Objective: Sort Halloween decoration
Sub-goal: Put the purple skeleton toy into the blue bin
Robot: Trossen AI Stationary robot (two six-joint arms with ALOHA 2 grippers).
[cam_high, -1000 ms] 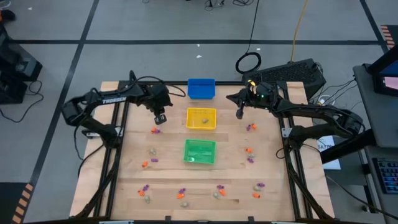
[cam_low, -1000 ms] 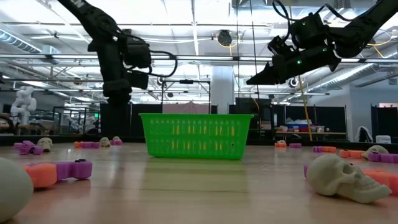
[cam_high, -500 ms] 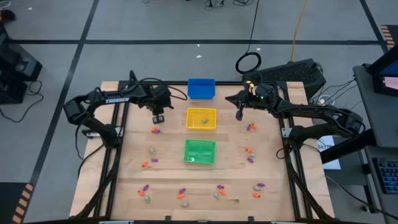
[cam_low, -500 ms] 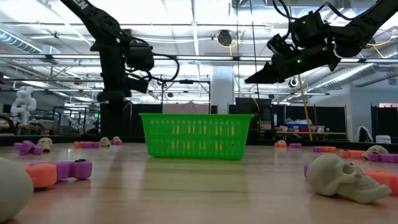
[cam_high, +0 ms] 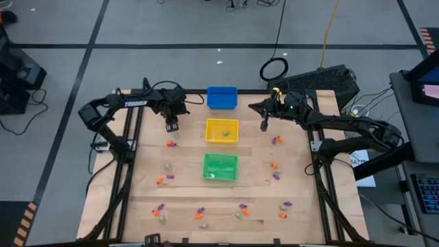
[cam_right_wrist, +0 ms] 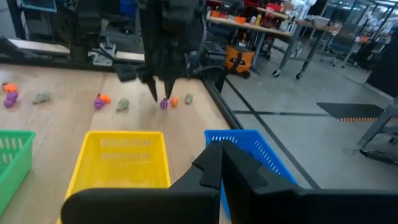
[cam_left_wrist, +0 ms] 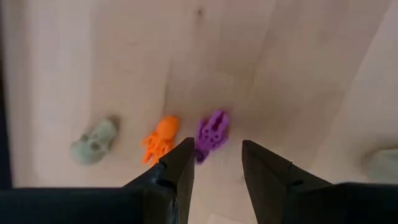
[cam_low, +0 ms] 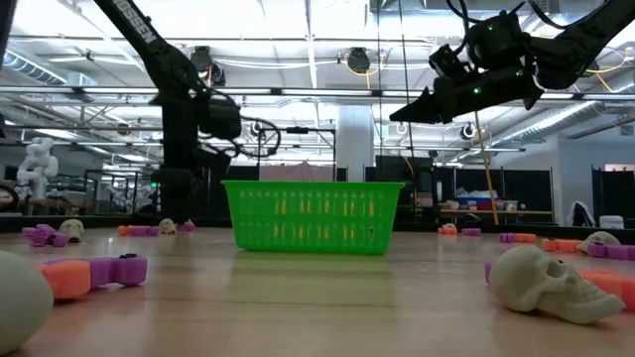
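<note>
Showing pale, smooth wood grain across the table (cam_high: 185, 199), with a soft sheen. Looking like glossy slotted plastic on the green bin (cam_low: 314, 215); appearing matt moulded plastic on the skull trinket (cam_low: 552, 284).

1. Blue bin (cam_high: 221, 97), yellow bin (cam_high: 222, 130), green bin (cam_high: 220, 167) stacked down frame centre; block crossing there
2. Bare wood lanes either side; scattered trinkets (cam_high: 170, 144) only
3. Lower-frame trinket row (cam_high: 241, 212); low, passable above
</note>
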